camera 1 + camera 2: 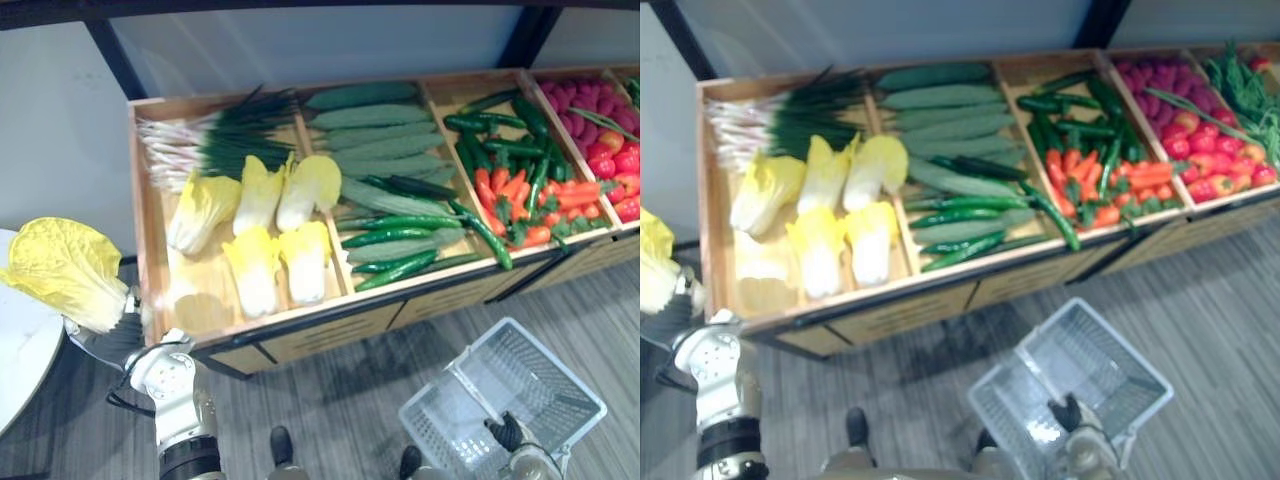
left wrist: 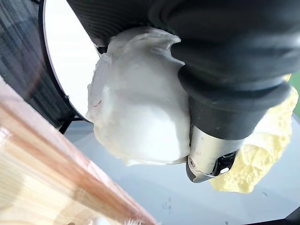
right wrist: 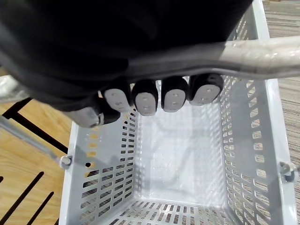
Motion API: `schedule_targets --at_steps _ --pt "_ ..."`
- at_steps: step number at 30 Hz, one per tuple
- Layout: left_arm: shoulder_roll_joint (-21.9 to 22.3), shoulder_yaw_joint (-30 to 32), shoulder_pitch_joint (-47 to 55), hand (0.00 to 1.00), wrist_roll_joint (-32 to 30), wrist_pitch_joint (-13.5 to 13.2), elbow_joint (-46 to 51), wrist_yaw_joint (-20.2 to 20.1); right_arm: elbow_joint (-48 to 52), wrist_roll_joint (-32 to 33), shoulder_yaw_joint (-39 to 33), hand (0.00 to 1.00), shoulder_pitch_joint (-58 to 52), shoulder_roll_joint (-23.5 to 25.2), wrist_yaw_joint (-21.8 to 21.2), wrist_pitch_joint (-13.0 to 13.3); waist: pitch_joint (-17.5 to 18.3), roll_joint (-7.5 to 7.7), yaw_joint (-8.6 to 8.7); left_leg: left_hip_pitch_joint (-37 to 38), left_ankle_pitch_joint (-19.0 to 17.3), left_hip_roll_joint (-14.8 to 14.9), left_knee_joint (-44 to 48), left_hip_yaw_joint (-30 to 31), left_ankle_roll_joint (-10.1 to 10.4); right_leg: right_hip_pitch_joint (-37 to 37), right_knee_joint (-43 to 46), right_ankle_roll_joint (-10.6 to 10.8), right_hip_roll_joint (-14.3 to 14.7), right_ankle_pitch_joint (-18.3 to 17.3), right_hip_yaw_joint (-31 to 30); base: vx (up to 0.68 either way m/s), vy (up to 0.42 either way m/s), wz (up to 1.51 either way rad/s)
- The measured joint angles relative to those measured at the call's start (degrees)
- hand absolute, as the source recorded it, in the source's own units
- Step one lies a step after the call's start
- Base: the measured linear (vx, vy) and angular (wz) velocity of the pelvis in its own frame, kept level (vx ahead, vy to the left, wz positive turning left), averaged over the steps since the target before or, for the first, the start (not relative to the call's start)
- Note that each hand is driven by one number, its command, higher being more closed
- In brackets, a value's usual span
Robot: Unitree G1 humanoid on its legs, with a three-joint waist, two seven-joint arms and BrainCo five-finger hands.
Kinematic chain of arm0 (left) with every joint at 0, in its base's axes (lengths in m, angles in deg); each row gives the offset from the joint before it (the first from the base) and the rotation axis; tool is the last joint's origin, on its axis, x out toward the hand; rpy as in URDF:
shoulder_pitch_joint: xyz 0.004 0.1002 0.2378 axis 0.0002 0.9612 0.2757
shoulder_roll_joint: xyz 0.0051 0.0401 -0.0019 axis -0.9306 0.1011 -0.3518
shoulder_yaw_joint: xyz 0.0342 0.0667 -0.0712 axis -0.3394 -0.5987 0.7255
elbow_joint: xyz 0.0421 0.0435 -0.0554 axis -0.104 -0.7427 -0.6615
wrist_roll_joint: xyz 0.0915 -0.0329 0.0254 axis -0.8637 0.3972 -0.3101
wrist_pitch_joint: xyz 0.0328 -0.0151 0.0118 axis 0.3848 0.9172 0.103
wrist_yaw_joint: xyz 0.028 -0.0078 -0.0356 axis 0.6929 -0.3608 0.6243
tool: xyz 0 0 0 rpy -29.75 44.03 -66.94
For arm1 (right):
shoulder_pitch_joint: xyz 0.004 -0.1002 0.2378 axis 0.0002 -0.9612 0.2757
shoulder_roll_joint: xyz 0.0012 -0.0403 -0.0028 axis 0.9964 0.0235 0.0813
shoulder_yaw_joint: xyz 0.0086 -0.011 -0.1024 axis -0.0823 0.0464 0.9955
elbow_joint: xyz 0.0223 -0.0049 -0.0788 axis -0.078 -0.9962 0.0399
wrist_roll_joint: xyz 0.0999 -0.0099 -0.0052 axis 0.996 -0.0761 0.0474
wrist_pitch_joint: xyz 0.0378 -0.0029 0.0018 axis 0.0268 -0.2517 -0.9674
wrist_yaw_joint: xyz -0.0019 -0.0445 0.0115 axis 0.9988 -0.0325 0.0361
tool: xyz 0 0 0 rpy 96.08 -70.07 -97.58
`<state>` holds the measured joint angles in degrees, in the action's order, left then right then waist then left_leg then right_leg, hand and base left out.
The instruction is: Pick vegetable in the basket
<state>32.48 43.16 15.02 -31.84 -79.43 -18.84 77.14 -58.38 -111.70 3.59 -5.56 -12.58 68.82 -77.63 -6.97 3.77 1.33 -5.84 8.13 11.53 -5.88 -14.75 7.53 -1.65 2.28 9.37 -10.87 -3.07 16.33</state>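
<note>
Closest in, the grey basket (image 1: 560, 385) is carried low on the right by the right hand (image 3: 117, 42), with the fingers (image 3: 173, 96) curled round its handle (image 3: 262, 56). Over on the left, a yellow-leaved cabbage (image 1: 65, 270) is gripped at its white base by the left hand (image 2: 225, 70). It's held up just beside the left end of the wooden stand (image 1: 150, 250), above the edge of a round white table (image 1: 20, 340), so well apart from the basket. Further back, more cabbages (image 1: 255, 235) are laid in the stand's left bin, with spring onions (image 1: 210, 145) behind them. Cucumbers (image 1: 380, 140) are piled in the next bin, then carrots (image 1: 520, 195) and green chillies (image 1: 500, 130).
</note>
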Motion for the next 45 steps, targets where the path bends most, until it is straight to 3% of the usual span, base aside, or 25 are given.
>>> schedule_targets --at_steps 5,10,14,16,21,25,31,36,41,42,45 --pt "0.96 -1.77 0.70 1.00 -0.65 0.80 2.35 -0.39 0.01 -0.12 0.09 1.00 -0.53 0.18 -0.05 -0.01 0.71 0.10 -0.37 -0.11 0.13 -0.58 0.01 1.67 -0.15 1.15 -0.03 0.02 -0.46 -0.35 1.80 0.01 0.006 0.20" --pt "0.94 -8.78 2.80 1.00 -2.29 0.86 4.43 -2.86 0.07 -0.19 0.11 1.00 -0.42 0.28 -0.01 -0.22 1.01 -0.04 -0.66 -0.10 0.17 -0.70 0.10 2.72 -0.18 1.91 -0.02 0.05 -0.46 -0.64 2.71 0.01 -0.008 0.10" --pt "0.29 -22.70 3.38 1.00 -3.14 0.89 6.16 -8.97 1.77 -0.17 1.26 1.00 0.99 -0.12 -0.13 -1.11 1.13 -0.22 -0.86 -0.03 0.30 -0.67 0.28 2.53 -0.16 1.83 0.07 0.08 -0.47 -0.62 2.43 0.00 0.000 -0.03" --pt "-2.59 -30.36 3.56 1.00 -5.10 0.89 6.19 -12.17 4.22 -0.09 4.20 1.00 1.83 -1.32 -1.01 -1.12 1.18 -0.32 -0.29 0.89 0.31 -0.49 0.31 1.02 -0.15 1.62 0.39 0.10 -0.47 -0.60 1.20 -0.01 0.002 -0.28" --pt "-5.67 -40.75 3.21 1.00 -9.39 0.78 6.53 -22.51 12.24 0.14 9.91 1.00 3.31 -4.56 -4.18 0.27 2.38 -2.01 0.48 3.61 0.25 -0.04 0.07 -4.85 -0.09 -0.47 1.47 0.45 -0.43 -0.27 -4.87 -0.02 -0.002 -0.54" --pt "-6.33 -45.07 1.88 1.00 -9.68 0.37 8.68 -26.31 16.49 0.37 13.17 1.00 4.46 -7.90 -6.44 1.70 3.24 -3.35 1.03 4.67 0.24 0.44 -0.06 -10.09 -0.08 -3.27 1.89 0.38 0.25 0.98 -10.36 -0.02 0.003 -0.62" --pt "-8.69 -51.51 -1.75 1.00 -9.68 -1.22 8.68 -30.41 21.05 1.49 17.68 1.00 8.14 -12.01 -9.68 2.11 4.00 -3.69 3.20 7.23 0.20 1.18 -0.08 -17.64 -0.02 -6.30 1.04 0.21 1.91 4.20 -18.49 -0.05 0.001 -0.70" --pt "-8.64 -57.56 -3.42 1.00 -9.68 -1.78 8.22 -32.40 23.63 2.92 21.58 1.00 11.12 -14.96 -11.31 2.02 4.18 -3.95 3.20 10.60 -0.87 2.05 -0.11 -23.82 1.29 -7.12 -0.64 0.39 4.06 7.11 -24.74 -0.10 -0.016 -0.68" --pt "-8.19 -64.07 -3.36 1.00 -10.96 -2.03 8.29 -34.51 28.22 2.90 25.40 1.00 11.29 -17.97 -13.53 1.92 5.32 -4.12 3.14 12.84 -2.47 2.91 -0.13 -29.08 2.65 -7.29 -1.35 0.64 4.88 7.48 -27.83 -0.11 -0.019 -0.48" --pt "-8.12 -65.17 -3.25 1.00 -10.95 -2.30 8.29 -34.99 29.02 2.90 25.44 1.00 11.27 -18.00 -13.67 1.93 5.54 -3.62 3.16 13.07 -3.06 3.01 -0.13 -30.55 3.44 -7.45 -1.61 0.64 4.80 7.48 -27.91 -0.05 0.005 -0.28" --pt "-7.52 -67.80 -2.17 1.00 -10.87 -2.57 9.03 -36.35 31.12 2.91 25.31 1.00 11.14 -18.80 -13.75 1.92 7.02 -2.73 2.96 13.54 -1.88 3.57 -0.11 -34.77 3.27 -8.19 -2.40 1.09 4.77 7.76 -28.30 -0.02 0.001 -0.24"
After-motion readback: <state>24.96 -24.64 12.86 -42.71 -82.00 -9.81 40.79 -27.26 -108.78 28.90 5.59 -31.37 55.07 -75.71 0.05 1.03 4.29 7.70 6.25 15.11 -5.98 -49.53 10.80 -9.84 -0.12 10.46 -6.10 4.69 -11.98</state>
